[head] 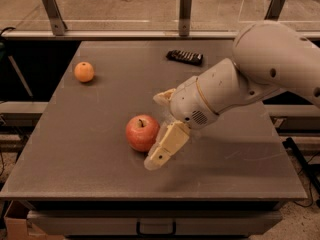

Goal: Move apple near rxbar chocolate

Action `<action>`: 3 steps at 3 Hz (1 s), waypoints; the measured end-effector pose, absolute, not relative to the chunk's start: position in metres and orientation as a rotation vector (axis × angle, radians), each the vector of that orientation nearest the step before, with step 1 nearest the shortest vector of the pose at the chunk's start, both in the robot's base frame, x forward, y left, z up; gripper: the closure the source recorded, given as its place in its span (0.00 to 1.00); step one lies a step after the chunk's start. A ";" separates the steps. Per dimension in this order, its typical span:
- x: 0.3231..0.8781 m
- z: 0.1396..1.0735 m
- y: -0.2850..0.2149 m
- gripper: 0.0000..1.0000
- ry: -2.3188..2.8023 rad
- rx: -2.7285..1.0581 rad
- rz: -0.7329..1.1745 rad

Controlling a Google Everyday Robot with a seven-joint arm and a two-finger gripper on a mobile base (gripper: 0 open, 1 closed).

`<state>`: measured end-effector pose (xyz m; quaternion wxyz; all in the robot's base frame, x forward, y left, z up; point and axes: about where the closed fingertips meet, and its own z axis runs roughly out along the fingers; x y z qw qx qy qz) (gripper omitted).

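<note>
Your gripper [156, 130] sits at frame centre, fingers spread wide, holding nothing. The lower finger [167, 146] slants down just right of the apple [141, 133]; you can't tell contact from here. The upper finger pokes out above-right of the fruit. The apple rests on the grey table [75, 149], centre-left. The rxbar chocolate [185, 57] lies well apart, upper centre, near the far edge. A small orange [84, 72] sits upper left.

Dim, warm light; the jaws beside the apple [142, 132] cast soft shadow on the table [90, 174]
</note>
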<state>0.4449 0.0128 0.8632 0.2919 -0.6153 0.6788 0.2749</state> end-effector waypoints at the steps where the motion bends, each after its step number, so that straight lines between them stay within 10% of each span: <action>1: 0.445 0.855 0.019 0.24 1.803 -1.594 0.784; 3: 0.447 0.857 0.026 0.71 1.798 -1.525 0.840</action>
